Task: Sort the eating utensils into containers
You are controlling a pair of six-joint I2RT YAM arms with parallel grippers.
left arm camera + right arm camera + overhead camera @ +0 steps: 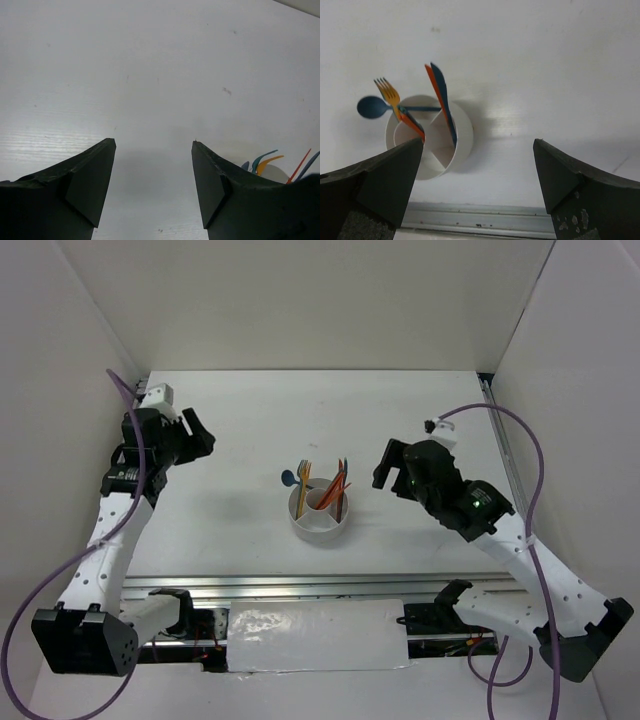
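The round white holder [320, 522] stands mid-table with utensils upright in it: a blue spoon [288, 478], a yellow fork [304, 476] and orange and dark teal knives [341, 483]. In the right wrist view the holder [460, 135] shows its dividing walls, with the spoon [372, 107], fork [389, 94] and knives [441, 97] inside. My left gripper [200, 436] is open and empty over bare table at the far left [153, 145]. My right gripper [385, 468] is open and empty just right of the holder [477, 142].
White walls close in the table on three sides. A metal rail [300, 588] runs along the near edge, also seen in the right wrist view [475, 217]. Utensil tips [272, 160] peek past my left gripper's right finger.
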